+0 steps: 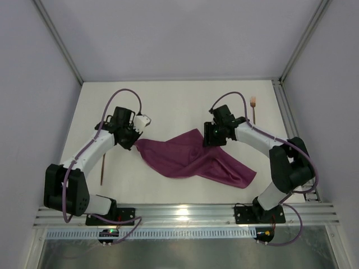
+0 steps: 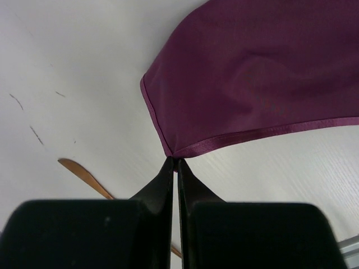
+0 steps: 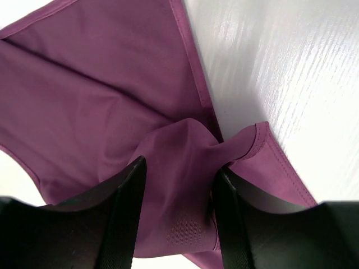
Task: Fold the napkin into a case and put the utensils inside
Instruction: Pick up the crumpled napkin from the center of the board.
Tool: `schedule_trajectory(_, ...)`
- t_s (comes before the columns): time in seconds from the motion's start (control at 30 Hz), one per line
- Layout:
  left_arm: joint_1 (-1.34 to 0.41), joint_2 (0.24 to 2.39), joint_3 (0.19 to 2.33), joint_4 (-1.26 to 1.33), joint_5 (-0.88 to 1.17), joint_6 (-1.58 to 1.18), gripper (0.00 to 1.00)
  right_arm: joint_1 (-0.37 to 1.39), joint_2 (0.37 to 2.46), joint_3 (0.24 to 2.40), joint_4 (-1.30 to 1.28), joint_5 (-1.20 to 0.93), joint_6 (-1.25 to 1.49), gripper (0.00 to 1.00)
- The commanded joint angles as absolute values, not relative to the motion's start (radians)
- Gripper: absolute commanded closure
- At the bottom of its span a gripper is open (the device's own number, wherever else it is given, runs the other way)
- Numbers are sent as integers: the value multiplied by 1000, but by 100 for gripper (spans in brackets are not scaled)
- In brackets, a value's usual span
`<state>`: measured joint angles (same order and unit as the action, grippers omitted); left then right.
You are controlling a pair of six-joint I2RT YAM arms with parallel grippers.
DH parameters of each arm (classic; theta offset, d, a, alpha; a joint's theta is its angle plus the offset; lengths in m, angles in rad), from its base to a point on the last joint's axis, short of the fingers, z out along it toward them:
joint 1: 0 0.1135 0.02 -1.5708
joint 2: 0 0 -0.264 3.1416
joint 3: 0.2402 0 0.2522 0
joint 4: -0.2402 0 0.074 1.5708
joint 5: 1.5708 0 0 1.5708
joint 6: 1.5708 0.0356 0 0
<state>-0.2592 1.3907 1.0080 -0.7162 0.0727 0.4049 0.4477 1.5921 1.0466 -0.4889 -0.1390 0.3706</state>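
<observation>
The white, wood-grained table (image 1: 168, 103) has bare room behind the maroon napkin (image 1: 193, 159), which lies rumpled mid-table, one soft end trailing toward the right arm's base. A slim copper fork (image 1: 254, 106) lies near the right rail (image 1: 285, 120), and a thin copper utensil (image 1: 102, 168) lies beside the left arm (image 1: 90, 148). The left jaws are pinched together on the napkin's hemmed left corner. The right arm (image 1: 255, 134) reaches inward, its jaws apart astride a bunched fold.

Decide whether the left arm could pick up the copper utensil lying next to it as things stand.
Probably not yet: its tool is shut on the napkin corner. The utensil itself lies bare and close.
</observation>
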Motion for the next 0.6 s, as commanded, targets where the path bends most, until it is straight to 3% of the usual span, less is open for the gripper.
schedule_trajectory(0.0, -255, 1350, 968, -621, 97, 429, 100, 451, 1580, 1060, -403, -132, 359, 46)
schedule_trajectory(0.2, -255, 1307, 908, -609, 97, 431, 100, 465, 1369, 896, -377, -51, 397, 45)
schedule_trajectory(0.33, -255, 1310, 910, -606, 94, 417, 100, 472, 1205, 828, -408, -6, 403, 31)
schedule_trajectory(0.43, -256, 1312, 914, -604, 95, 414, 100, 469, 1118, 880, -486, 87, 356, 19)
schedule_trajectory(0.57, -256, 1308, 920, -607, 94, 405, 100, 454, 1130, 1067, -596, 115, 275, 16)
